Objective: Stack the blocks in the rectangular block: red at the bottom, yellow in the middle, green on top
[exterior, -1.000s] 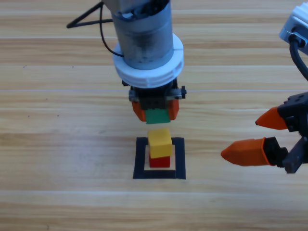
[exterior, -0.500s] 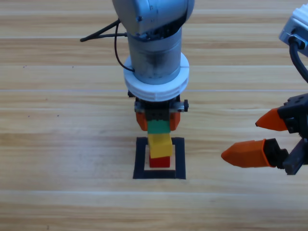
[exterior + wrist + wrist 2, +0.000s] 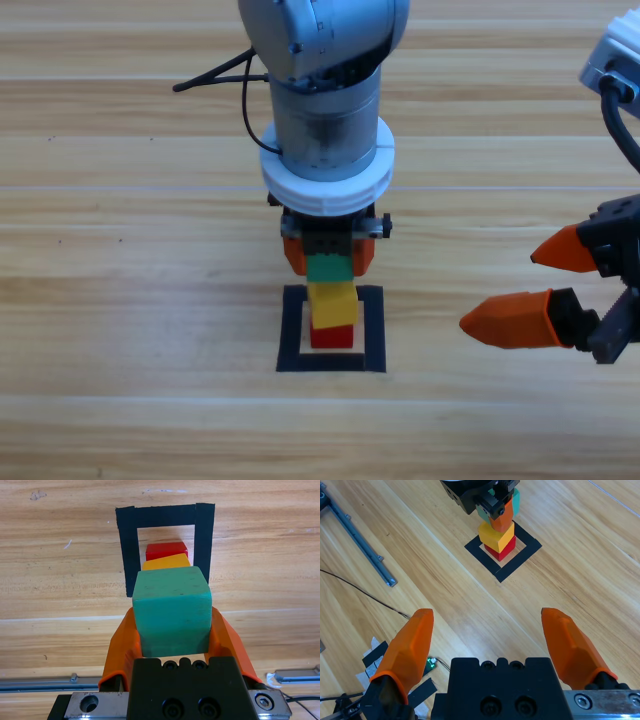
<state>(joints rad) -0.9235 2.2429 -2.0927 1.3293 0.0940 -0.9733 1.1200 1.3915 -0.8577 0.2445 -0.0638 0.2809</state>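
From my console the square black tape outline [image 3: 331, 366] sits centre frame, the small matte red cube [image 3: 332, 336] inside it, the yellow cube [image 3: 331, 304] stacked on that. My left gripper [image 3: 328, 252] clamps the green cube [image 3: 171, 611] by its side faces, not yet resting on yellow. Light, rigid, I judge. The right gripper [image 3: 530, 287] idles wide open at right.

High view: overhead, looking down on the table [image 3: 120, 300].
Wrist views: left close, right farther; both share the rectangular block [image 3: 131, 555].
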